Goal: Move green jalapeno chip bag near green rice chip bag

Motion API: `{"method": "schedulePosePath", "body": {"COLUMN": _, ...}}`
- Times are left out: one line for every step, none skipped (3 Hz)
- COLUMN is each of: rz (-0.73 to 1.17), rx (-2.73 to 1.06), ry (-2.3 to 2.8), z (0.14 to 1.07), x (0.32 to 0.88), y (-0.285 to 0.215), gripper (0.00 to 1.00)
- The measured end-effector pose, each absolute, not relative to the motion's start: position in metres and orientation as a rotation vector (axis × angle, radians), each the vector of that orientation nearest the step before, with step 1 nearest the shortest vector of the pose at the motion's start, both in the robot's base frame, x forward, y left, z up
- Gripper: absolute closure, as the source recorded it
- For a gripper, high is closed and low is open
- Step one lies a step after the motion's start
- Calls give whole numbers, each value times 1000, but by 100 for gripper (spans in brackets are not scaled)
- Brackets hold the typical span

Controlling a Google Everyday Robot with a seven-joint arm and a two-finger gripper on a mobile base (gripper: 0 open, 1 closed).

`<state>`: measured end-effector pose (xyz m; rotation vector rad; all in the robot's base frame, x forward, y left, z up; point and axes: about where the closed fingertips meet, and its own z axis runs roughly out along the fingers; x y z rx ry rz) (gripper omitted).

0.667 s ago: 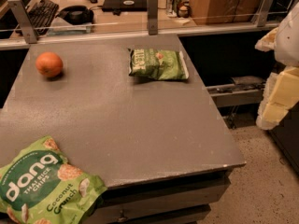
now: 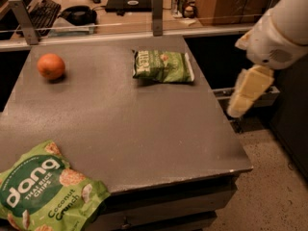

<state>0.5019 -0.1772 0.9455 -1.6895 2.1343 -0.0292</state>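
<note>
The green jalapeno chip bag (image 2: 162, 66) lies flat at the far right of the grey table (image 2: 144, 129), its white end seam to the right. The green rice chip bag (image 2: 45, 189), bright lime with white "dang" lettering, lies at the near left corner and hangs over the table's front edge. My gripper (image 2: 245, 93) hangs in the air off the table's right edge, to the right of the jalapeno bag and apart from it, holding nothing. My white arm (image 2: 281, 28) reaches in from the upper right.
An orange (image 2: 51, 66) sits at the far left of the table. A rail with posts (image 2: 157, 8) runs along the far edge, with a desk holding a keyboard and headphones behind it. Speckled floor lies to the right.
The arm and gripper have moved left, closer to the table's right edge. The bags and the orange have not moved.
</note>
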Motion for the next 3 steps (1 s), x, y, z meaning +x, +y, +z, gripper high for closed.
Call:
{"method": "schedulePosePath", "body": {"rz": 31, "rx": -1657, "ry": 2057, "z": 913, "x": 569, "y": -143, "gripper": 0}}
{"method": "schedulePosePath", "body": {"rz": 132, "rx": -1563, "ry": 1972, "z": 878, "x": 648, "y": -111, "gripper": 0}}
{"method": "schedulePosePath", "body": {"rz": 192, "rx": -1491, "ry": 1936, "z": 867, "x": 690, "y": -98, "gripper": 0}}
